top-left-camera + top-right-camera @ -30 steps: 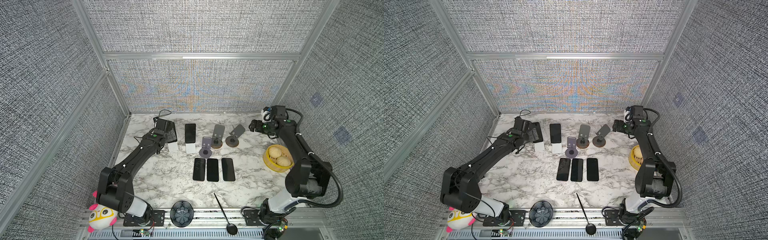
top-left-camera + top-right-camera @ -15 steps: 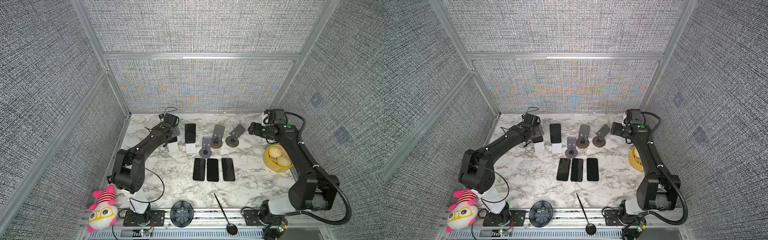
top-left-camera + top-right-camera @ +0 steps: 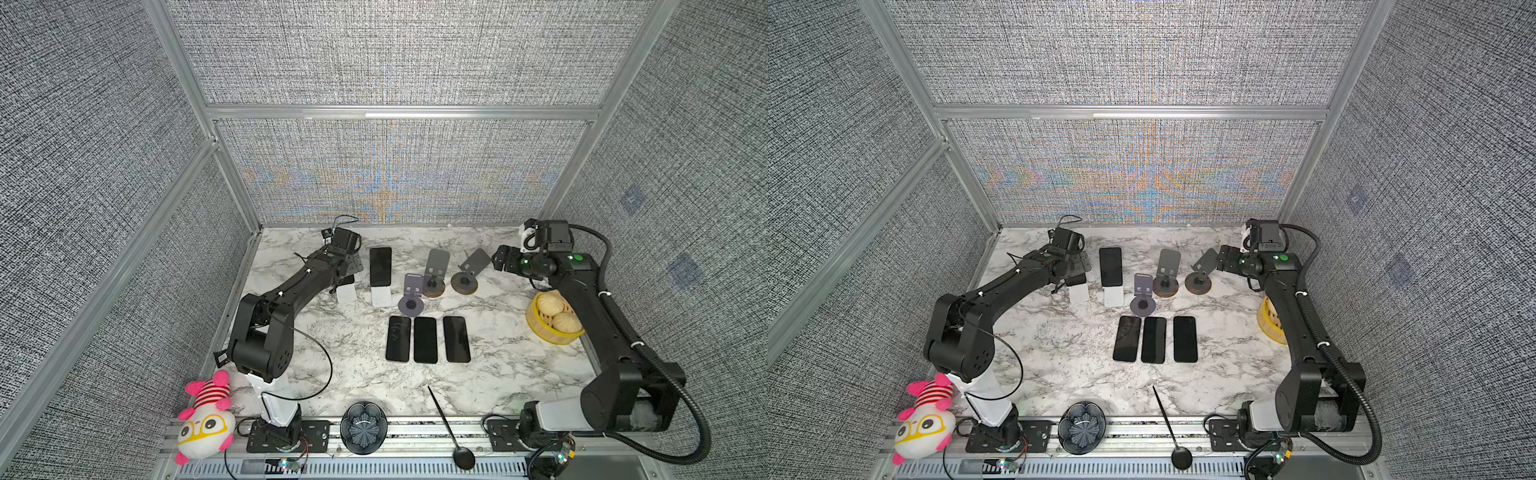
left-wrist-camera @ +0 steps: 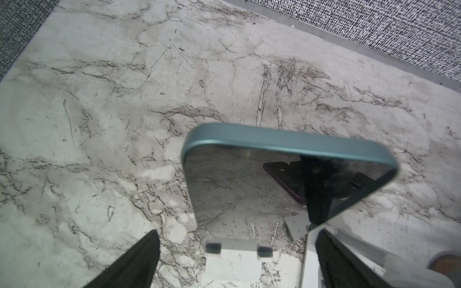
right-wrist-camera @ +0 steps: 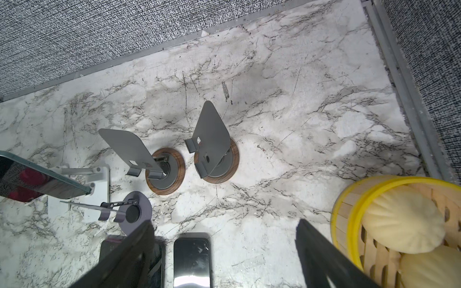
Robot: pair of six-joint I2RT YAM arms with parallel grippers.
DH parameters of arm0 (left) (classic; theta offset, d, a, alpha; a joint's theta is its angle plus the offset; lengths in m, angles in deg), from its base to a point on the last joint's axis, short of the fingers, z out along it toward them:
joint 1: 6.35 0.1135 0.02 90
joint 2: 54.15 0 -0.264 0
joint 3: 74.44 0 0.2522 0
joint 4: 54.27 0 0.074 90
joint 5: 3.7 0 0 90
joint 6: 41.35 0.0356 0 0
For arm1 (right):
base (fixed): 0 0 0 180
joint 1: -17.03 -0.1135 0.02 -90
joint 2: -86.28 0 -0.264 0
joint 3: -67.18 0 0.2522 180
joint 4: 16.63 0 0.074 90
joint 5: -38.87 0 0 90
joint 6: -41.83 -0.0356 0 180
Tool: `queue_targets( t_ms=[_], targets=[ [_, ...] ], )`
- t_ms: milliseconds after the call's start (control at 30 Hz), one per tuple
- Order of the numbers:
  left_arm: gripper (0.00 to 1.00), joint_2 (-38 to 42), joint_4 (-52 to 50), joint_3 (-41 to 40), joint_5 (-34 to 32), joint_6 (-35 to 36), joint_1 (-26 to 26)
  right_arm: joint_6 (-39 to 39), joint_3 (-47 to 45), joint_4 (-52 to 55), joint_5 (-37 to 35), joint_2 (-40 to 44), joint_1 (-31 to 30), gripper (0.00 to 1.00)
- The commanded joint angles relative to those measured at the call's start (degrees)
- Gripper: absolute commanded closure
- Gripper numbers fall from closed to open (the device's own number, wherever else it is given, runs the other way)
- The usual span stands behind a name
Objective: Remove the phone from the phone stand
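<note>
Two buns lie in the yellow basket; left gripper and right gripper gape empty; phone on stand

We've got a yellow-rimmed bamboo steamer at the right edge of the marble tabletop, with two pale buns inside, touching each other. A pink-and-white plush toy with yellow glasses lies at the front left corner, off the marble. On the front aluminium rail we see a dark flower-shaped dish. Near it on the right is a black ladle, bowl end over the rail, handle angled back onto the marble. Grey woven panels wall us in on three sides.
</note>
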Motion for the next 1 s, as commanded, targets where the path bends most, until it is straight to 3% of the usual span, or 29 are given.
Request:
queue_targets(
  t_ms=[0,533,800,967],
  targets=[
    [0.01,-0.36,1.04,0.46,0.42,0.47,-0.07,0.47,-0.16,0.42,0.65,0.05,-0.10,0.11],
    [0.02,-2.75,1.04,1.87,-0.96,2.16,-0.05,0.89,-0.69,0.04,2.18,0.26,-0.12,0.12],
    [0.13,-3.38,0.83,1.78,-1.53,2.15,-0.08,1.02,-0.86,0.06,2.26,0.22,-0.14,0.12],
    [0.12,-4.23,0.66,2.11,-1.74,1.92,-0.11,1.13,-0.86,-0.10,2.44,-0.10,-0.21,0.12]
  ],
)
